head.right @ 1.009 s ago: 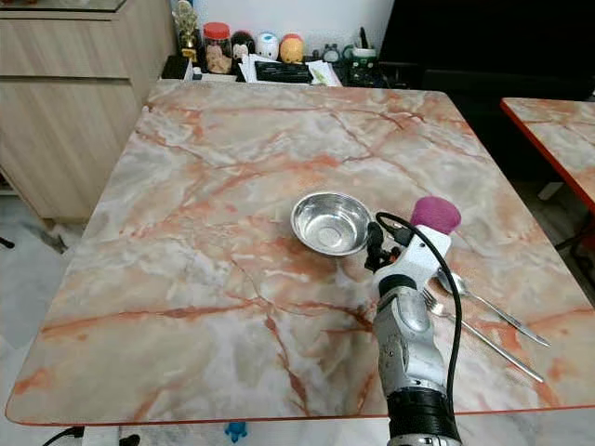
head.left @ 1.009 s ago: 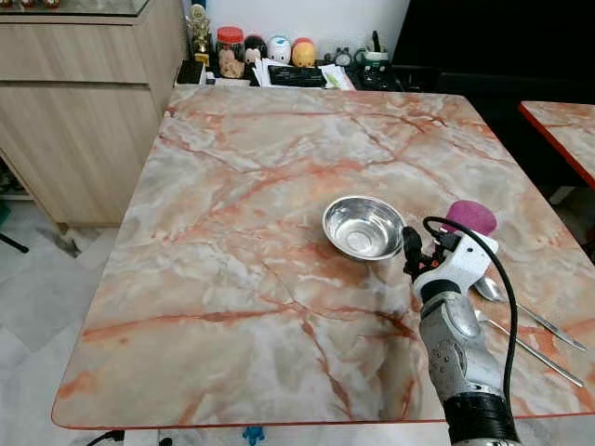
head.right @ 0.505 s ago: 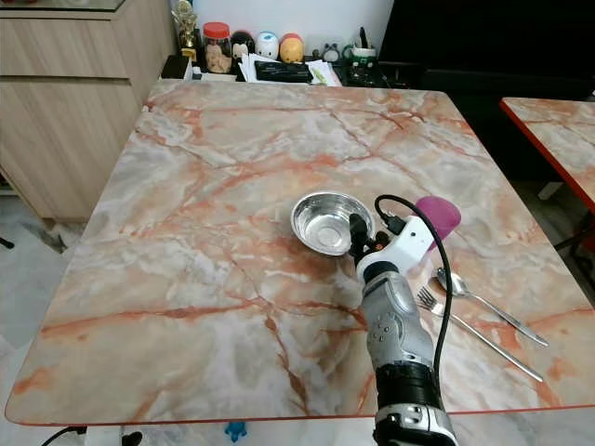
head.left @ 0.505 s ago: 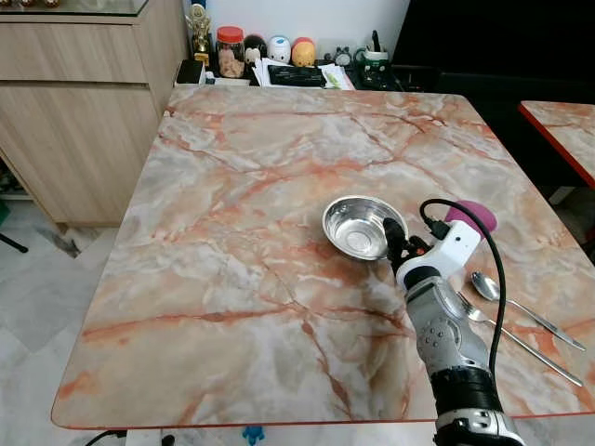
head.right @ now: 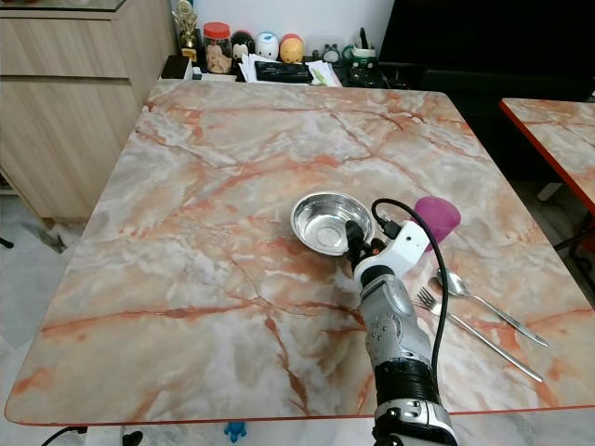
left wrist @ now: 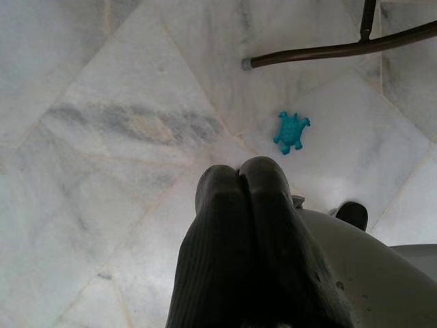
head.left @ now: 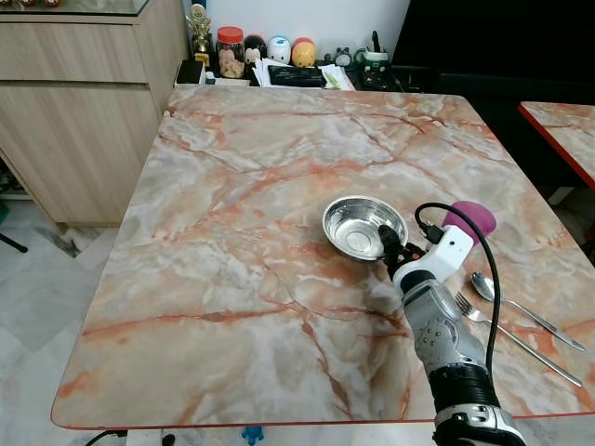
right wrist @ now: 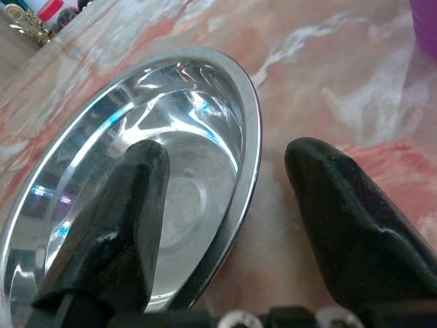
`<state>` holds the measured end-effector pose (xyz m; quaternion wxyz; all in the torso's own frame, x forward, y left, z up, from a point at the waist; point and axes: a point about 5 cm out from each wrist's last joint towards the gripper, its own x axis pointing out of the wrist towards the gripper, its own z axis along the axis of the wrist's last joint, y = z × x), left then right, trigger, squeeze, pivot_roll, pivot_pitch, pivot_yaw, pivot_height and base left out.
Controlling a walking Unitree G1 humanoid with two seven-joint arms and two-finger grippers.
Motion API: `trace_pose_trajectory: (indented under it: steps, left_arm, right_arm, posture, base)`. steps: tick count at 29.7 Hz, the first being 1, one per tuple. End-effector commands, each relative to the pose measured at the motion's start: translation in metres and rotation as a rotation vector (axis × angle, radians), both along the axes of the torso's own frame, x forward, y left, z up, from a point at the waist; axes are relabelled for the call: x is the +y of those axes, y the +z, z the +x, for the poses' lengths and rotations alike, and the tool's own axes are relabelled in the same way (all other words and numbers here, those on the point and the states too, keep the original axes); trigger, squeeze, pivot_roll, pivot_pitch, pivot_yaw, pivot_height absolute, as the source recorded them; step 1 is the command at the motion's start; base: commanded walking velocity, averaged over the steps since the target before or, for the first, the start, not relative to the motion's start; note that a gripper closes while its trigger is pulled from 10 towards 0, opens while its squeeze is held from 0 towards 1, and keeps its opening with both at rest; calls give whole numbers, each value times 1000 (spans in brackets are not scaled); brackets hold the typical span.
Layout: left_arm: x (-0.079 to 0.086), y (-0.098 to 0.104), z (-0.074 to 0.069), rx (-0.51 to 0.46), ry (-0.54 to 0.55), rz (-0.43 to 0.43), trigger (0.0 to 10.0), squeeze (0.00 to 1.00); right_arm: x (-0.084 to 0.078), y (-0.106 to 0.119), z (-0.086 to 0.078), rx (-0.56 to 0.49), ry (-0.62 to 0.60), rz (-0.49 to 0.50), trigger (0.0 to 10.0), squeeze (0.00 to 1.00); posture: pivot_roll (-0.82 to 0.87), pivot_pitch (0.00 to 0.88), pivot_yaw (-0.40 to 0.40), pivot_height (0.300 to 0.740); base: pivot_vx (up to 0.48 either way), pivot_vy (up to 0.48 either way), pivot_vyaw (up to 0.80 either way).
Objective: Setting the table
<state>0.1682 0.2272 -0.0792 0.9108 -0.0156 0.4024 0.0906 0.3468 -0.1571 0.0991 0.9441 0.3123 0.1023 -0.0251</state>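
Note:
A shiny steel bowl (head.left: pixel 361 226) sits right of centre on the marble table (head.left: pixel 232 223). My right gripper (head.left: pixel 387 243) is at the bowl's near right rim, open. In the right wrist view one finger (right wrist: pixel 113 225) is over the inside of the bowl (right wrist: pixel 136 178) and the other finger (right wrist: pixel 348 219) is outside, so the rim lies between them. A purple cup (head.left: pixel 472 221) stands just right of the bowl. A spoon (head.left: pixel 511 304) and a fork (head.left: pixel 516 337) lie at the near right. My left gripper (left wrist: pixel 242 188) hangs shut over the floor.
Jars, figurines and papers (head.left: pixel 270 58) crowd the far edge of the table. A wooden cabinet (head.left: pixel 74 102) stands at the left. A second red-edged table (head.left: pixel 562 130) is at the right. A small teal toy (left wrist: pixel 291 131) lies on the floor tiles.
My right gripper has moved left and forward from beside the purple cup to the bowl's rim, which its fingers now straddle. The bowl, cup and cutlery have stayed put.

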Motion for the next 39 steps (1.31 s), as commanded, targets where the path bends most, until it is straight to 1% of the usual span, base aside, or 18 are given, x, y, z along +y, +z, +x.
trace_pose_trajectory:
  steps: [1,7,9,14,15,16,17,39]
  left_arm:
    - [-5,-5,-9,37,-16,-11,10000,0]
    - [-7,-6,-9,43,-17,-18,10000,0]
    - [-7,-6,-9,42,-17,-19,10000,0]
    - [-6,-6,-8,41,-9,-18,10000,0]
    - [-5,-5,-8,41,-8,-17,10000,0]
    - [-5,-5,-8,41,-8,-16,10000,0]
    - [-4,-5,-8,41,-7,-15,10000,0]
    - [-4,-6,-10,51,-16,-9,10000,0]
  right_arm:
    - [-5,-3,-2,15,-9,1,10000,0]
    - [-6,-7,-3,32,-2,0,10000,0]
    - [-6,-9,-3,38,-3,15,10000,0]
    - [-5,-12,-3,55,-1,15,10000,0]
    - [-5,-12,-3,55,-6,16,4314,0]
    - [-5,-12,-3,56,-10,16,4314,0]
    - [-4,-12,-3,51,-8,19,0,0]
    - [-3,-6,-2,6,5,35,0,0]
  posture:
    - [123,102,-109,740]
    - [114,112,-109,740]
    - [114,114,-110,740]
    - [116,115,-111,740]
    - [118,115,-111,740]
    - [118,115,-111,740]
    - [120,116,-110,740]
    - [120,116,-107,740]
  base:
    - [0,0,0]
    - [0,0,0]
    - [0,0,0]
    - [0,0,0]
    - [0,0,0]
    - [0,0,0]
    - [0,0,0]
    - [0,0,0]
